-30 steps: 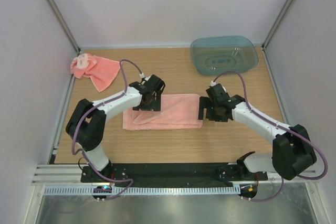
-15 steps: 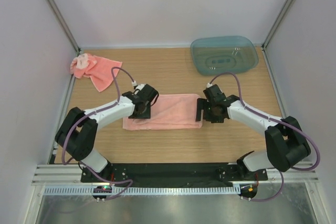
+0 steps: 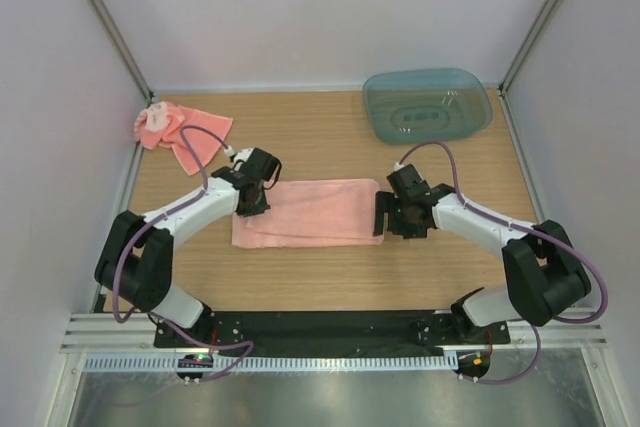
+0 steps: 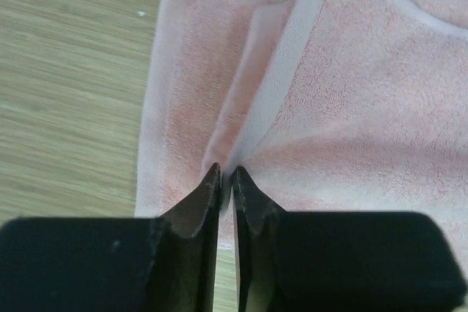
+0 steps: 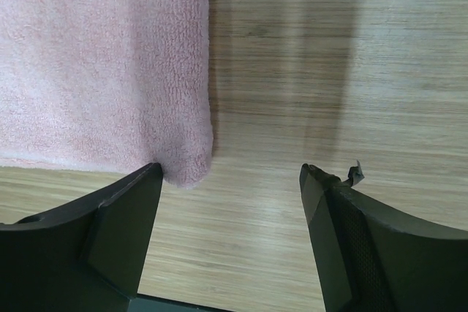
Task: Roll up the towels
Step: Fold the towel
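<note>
Your left tool [image 4: 225,178] is clenched on the left hem of the flat towel [image 3: 315,209]. Your right tool [image 5: 231,173] stands released at its right end. It's limp terry, so I'd grip both layers.

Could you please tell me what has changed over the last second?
The left hand slid left along the flat towel to its left end and pinched a fold of the edge there. The right hand stayed open at the towel's right end, barely moving. The crumpled towel and tub stayed put.
</note>
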You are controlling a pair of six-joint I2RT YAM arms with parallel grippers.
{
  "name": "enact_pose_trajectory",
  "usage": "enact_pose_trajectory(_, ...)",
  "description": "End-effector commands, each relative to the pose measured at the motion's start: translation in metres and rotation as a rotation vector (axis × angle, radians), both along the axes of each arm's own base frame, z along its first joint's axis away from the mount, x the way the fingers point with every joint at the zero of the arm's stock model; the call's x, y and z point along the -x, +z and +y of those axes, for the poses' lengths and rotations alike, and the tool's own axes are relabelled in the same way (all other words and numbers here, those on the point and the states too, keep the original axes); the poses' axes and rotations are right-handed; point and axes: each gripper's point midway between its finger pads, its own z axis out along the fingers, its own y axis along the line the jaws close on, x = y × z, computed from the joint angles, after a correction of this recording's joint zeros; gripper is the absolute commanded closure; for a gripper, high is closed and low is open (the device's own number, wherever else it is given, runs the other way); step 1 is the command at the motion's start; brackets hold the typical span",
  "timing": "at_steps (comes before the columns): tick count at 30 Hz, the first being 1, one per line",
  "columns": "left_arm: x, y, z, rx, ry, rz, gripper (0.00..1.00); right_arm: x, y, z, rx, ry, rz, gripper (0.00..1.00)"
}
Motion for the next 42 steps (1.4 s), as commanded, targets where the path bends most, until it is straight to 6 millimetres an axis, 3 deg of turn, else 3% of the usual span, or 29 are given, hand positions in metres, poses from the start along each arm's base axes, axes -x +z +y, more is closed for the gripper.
enact_pose_trajectory(1, 0.003, 0.010, 0.013, 0.044, 0.098, -0.018, 0.82, -0.005, 0.015, 0.000, -0.002, 0.004, -0.049, 0.16)
enact_pose_trajectory(2, 0.004, 0.009, 0.013, 0.053, 0.098, -0.016, 0.62, -0.006, 0.016, 0.001, -0.007, 0.004, -0.052, 0.15)
enact_pose_trajectory(3, 0.005, 0.007, 0.014, 0.053, 0.096, -0.013, 0.47, -0.005, 0.017, 0.002, -0.011, 0.006, -0.051, 0.14)
enact_pose_trajectory(4, 0.007, 0.004, 0.015, 0.051, 0.096, -0.009, 0.39, -0.005, 0.018, 0.003, -0.016, 0.007, -0.052, 0.14)
enact_pose_trajectory(6, 0.010, 0.003, 0.015, 0.053, 0.094, -0.002, 0.31, -0.006, 0.020, 0.004, -0.025, 0.009, -0.054, 0.14)
enact_pose_trajectory(9, 0.014, 0.003, 0.014, 0.073, 0.094, -0.001, 0.30, -0.006, 0.022, 0.008, -0.041, 0.016, -0.058, 0.14)
enact_pose_trajectory(16, 0.026, 0.002, 0.001, 0.173, 0.081, 0.012, 0.42, -0.004, 0.019, 0.015, -0.075, 0.031, -0.039, 0.14)
enact_pose_trajectory(22, 0.034, -0.016, 0.001, 0.181, 0.087, 0.043, 0.53, -0.003, 0.018, 0.013, -0.068, 0.025, -0.038, 0.14)
enact_pose_trajectory(23, 0.034, -0.017, -0.001, 0.190, 0.083, 0.050, 0.65, -0.004, 0.019, 0.013, -0.066, 0.025, -0.041, 0.14)
enact_pose_trajectory(26, 0.031, -0.017, -0.008, 0.213, 0.070, 0.053, 0.89, -0.004, 0.019, 0.011, -0.056, 0.021, -0.043, 0.14)
enact_pose_trajectory(29, 0.025, -0.006, -0.012, 0.232, 0.062, 0.028, 1.00, -0.004, 0.019, 0.010, -0.052, 0.021, -0.043, 0.14)
enact_pose_trajectory(36, 0.020, 0.045, -0.012, 0.272, 0.054, -0.066, 1.00, -0.012, 0.026, -0.001, 0.006, -0.014, -0.083, 0.13)
enact_pose_trajectory(42, 0.039, 0.057, 0.000, 0.267, 0.070, -0.078, 1.00, -0.019, 0.035, 0.000, 0.006, -0.018, -0.103, 0.11)
